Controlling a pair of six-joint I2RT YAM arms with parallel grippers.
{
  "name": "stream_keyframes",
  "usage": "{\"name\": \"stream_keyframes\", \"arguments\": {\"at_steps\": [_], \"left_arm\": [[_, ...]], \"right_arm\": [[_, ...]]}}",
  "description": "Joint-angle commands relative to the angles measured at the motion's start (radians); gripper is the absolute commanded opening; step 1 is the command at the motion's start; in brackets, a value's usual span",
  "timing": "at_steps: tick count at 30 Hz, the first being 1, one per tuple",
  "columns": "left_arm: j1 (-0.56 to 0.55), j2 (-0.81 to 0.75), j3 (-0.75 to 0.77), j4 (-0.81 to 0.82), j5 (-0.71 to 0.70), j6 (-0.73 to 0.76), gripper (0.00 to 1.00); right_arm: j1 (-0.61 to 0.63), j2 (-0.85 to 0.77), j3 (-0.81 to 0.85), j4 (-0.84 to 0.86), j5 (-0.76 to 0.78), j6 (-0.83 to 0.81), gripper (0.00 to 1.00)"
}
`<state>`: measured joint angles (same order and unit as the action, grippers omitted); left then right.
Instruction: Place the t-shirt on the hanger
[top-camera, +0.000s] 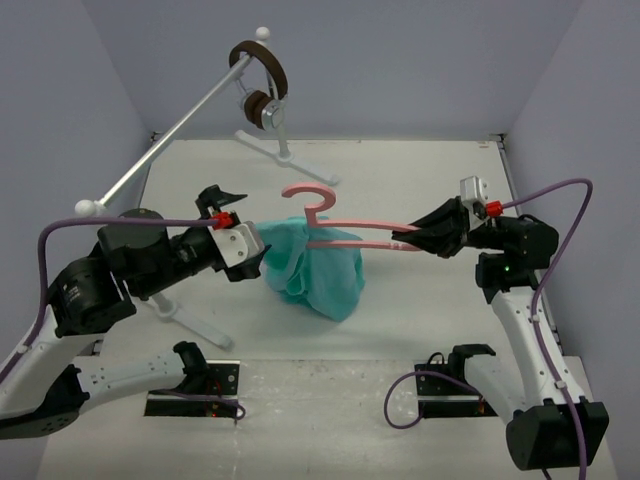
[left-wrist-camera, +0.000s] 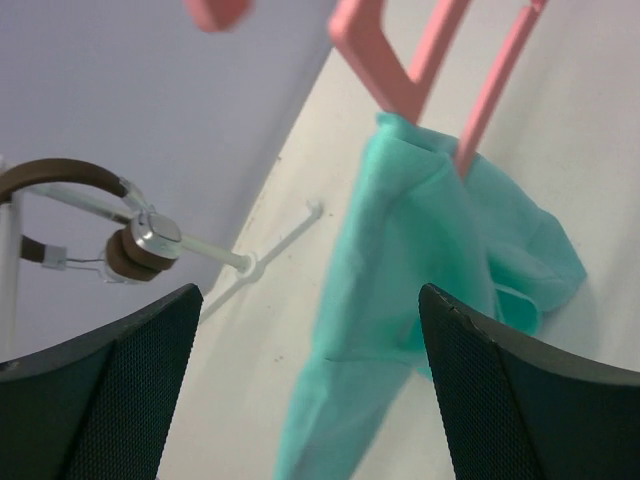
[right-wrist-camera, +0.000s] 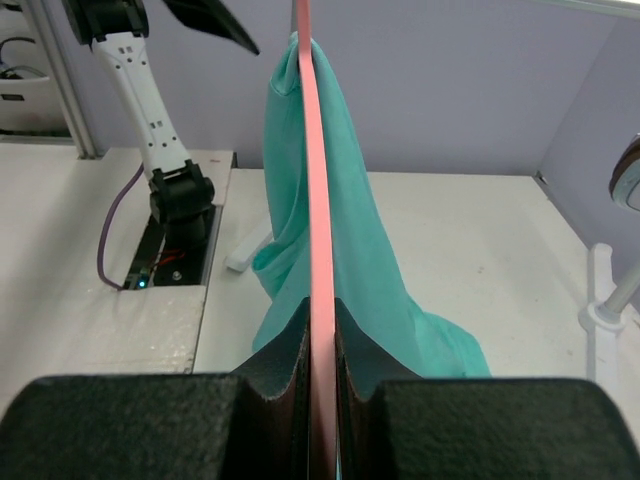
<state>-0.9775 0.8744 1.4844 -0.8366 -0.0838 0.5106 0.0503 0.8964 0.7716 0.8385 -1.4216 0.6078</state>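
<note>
The right fingers (right-wrist-camera: 275, 370) pinched one end of the pink hanger (top-camera: 345, 236) above the middle of the desk (top-camera: 430, 170); the teal t-shirt (top-camera: 318, 272) hung bunched over its other end. The left fingers (left-wrist-camera: 120, 400) stood spread nearby. Light, limp cloth would likely slide: grip a hem.

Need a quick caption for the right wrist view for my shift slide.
Edge-on pink hanger clamped in the right jaws, teal t-shirt draped over its far end.

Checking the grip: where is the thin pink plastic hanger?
The hanger is mid-frame in the top view, clamped at its right end by the right gripper, the teal-green cloth t-shirt draped over its left end near the left gripper.
</note>
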Motion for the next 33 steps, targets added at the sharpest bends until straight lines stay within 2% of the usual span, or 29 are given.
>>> {"name": "stream_keyframes", "arguments": {"at_steps": [1,2,5,9,11,13,14,16,21,24,27,28,31,32,33], "left_arm": [[0.002,0.022,0.012,0.077,-0.092,0.043,0.91],[0.002,0.034,0.007,0.080,-0.094,0.055,0.90],[0.002,0.068,0.028,0.011,0.053,0.057,0.84],[0.002,0.084,0.000,-0.012,0.166,0.051,0.70],[0.003,0.090,-0.017,-0.012,0.170,0.046,0.53],[0.002,0.099,-0.024,-0.019,0.184,0.043,0.47],[0.002,0.103,-0.025,-0.019,0.187,0.043,0.39],[0.002,0.100,-0.027,-0.007,0.169,0.038,0.02],[0.003,0.029,-0.066,0.042,0.153,0.045,0.00],[0.003,-0.063,-0.143,0.145,0.205,0.057,0.00],[0.003,-0.140,-0.229,0.274,0.252,0.038,0.00],[0.002,-0.144,-0.258,0.306,0.228,0.017,0.00],[0.003,-0.125,-0.286,0.384,0.134,-0.057,0.00],[0.003,-0.106,-0.282,0.383,0.111,-0.059,0.00],[0.003,-0.087,-0.275,0.381,0.095,-0.065,0.00]], "right_arm": [[0.000,-0.004,0.059,0.051,-0.040,0.019,0.00],[-0.001,-0.009,0.057,0.051,-0.038,0.017,0.00],[0.000,-0.004,0.063,0.052,-0.038,0.023,0.00],[-0.001,-0.004,0.074,0.053,-0.051,0.033,0.00],[0.000,-0.015,0.077,0.053,-0.056,0.033,0.00],[-0.001,-0.019,0.078,0.051,-0.058,0.033,0.00],[-0.001,-0.018,0.083,0.051,-0.065,0.037,0.00],[0.000,-0.019,0.091,0.051,-0.068,0.038,0.00],[-0.003,0.007,0.099,0.050,-0.060,0.032,0.00],[-0.003,0.050,0.101,0.050,-0.035,0.029,0.01],[-0.001,0.088,0.117,0.049,0.003,0.058,0.29],[0.001,0.097,0.119,0.048,0.015,0.068,0.35],[0.002,0.102,0.112,0.039,0.055,0.085,0.42],[0.000,0.098,0.107,0.005,0.100,0.081,0.66],[-0.002,0.091,0.104,-0.044,0.145,0.070,0.85]]}}
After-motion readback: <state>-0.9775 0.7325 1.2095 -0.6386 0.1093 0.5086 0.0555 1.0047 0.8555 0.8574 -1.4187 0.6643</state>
